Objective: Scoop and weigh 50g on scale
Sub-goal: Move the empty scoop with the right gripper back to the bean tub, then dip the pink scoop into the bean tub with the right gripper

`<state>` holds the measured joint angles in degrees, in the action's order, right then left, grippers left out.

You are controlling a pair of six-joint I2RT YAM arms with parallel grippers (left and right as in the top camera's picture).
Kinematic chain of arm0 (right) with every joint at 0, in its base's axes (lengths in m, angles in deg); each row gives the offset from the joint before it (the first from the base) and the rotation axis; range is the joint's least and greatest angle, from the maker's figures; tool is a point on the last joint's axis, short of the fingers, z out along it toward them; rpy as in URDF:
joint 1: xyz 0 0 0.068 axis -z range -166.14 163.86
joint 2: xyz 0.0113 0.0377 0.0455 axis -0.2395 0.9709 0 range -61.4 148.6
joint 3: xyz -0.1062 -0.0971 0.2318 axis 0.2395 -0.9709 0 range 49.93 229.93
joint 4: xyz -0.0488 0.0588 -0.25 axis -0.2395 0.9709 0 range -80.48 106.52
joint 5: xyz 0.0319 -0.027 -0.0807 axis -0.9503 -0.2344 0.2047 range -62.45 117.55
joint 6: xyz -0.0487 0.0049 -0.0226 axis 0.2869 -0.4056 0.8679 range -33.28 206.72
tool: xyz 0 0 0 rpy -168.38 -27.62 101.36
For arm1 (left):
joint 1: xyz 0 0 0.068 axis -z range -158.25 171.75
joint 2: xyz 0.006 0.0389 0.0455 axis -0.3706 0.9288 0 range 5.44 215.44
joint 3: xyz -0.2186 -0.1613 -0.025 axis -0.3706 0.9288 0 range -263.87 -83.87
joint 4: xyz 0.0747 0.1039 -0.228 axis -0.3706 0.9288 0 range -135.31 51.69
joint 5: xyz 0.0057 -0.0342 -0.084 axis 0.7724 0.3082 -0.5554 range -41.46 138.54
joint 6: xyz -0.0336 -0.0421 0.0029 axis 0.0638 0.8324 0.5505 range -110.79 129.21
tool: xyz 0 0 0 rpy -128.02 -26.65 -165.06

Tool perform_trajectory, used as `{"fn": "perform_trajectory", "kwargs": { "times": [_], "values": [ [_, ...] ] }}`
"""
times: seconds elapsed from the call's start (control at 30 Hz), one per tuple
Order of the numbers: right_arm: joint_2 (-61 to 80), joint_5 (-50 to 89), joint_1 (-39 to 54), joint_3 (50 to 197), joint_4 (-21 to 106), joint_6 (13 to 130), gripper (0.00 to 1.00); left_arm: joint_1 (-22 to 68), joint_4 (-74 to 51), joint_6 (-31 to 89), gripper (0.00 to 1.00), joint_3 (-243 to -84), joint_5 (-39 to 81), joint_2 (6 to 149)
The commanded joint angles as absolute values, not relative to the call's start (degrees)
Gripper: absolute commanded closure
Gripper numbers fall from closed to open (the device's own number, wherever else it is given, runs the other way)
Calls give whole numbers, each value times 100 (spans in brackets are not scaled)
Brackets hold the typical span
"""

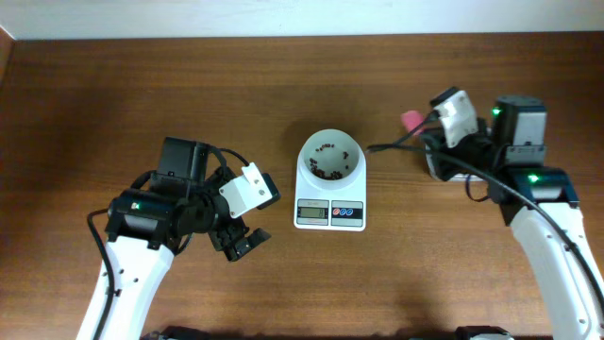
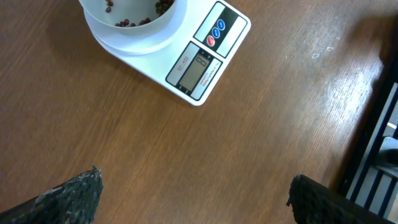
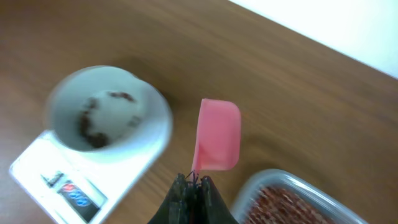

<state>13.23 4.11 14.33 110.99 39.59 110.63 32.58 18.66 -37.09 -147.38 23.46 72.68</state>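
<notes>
At table (image 1: 94,94) centre, scale (image 1: 329,203) lengthwise near-far, display (image 1: 312,213) robotward; left claw (image 1: 242,243) wide, empty; right claw (image 3: 193,183) pinching scoop (image 3: 217,134).

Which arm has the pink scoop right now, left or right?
The right fingers are shut on the pink scoop, beside the bean container. The left fingers stand wide open and empty over the table near the scale.

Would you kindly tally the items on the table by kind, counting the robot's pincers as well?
scale: 1
white bowl: 1
pink scoop: 1
bean container: 1
pincers, left pincer and right pincer: 2
Total: 6
</notes>
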Motion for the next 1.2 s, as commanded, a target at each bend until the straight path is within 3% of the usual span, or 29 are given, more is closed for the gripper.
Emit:
{"fn": "perform_trajectory", "kwargs": {
  "times": [0.0, 0.33, 0.67, 0.87, 1.17],
  "values": [
    [1428, 1350, 1944, 11134, 4090, 10999, 96, 3234, 1859, -3803, 1, -14686, 2283, 7260],
    [2678, 1617, 3059, 11134, 4077, 10114, 96, 3234, 1859, -3805, 1, -14686, 2283, 7262],
    [3139, 1608, 3085, 11134, 3784, 9478, 96, 3234, 1859, -3803, 1, -14686, 2283, 7262],
    [3150, 432, 3085, 11134, 3784, 9476, 96, 3234, 1859, -3803, 1, -14686, 2283, 7260],
    [3178, 255, 3076, 11123, 4090, 9329, 96, 3234, 1859, -3805, 1, -14686, 2283, 7260]
  ]
}}
